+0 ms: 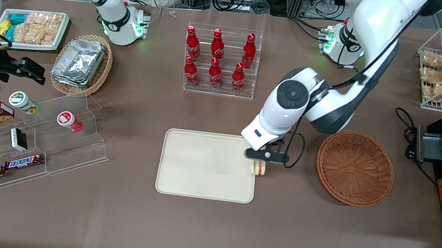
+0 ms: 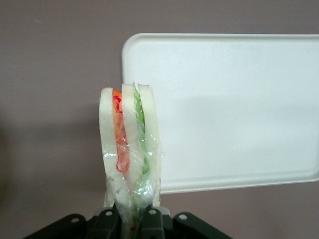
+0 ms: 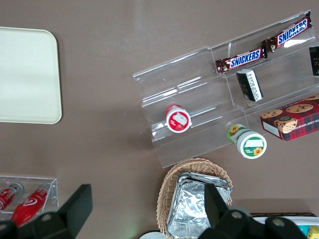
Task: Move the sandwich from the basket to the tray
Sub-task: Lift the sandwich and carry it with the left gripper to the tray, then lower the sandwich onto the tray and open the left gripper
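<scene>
Sandwich (image 2: 130,144), film-wrapped wedge, light, soft and likely crushable, best pinched gently across its bread faces: hanging above the counter (image 1: 207,232) at the tray (image 1: 198,172) edge nearest the empty basket (image 1: 354,168), gripper (image 1: 261,159) fingers pinching its base.

You can read "SNICKERS" on two chocolate bars (image 3: 264,46) lying on the clear acrylic display steps (image 3: 199,94). The red bottles (image 1: 216,58) in the clear rack carry white Coca-Cola script, barely legible.
</scene>
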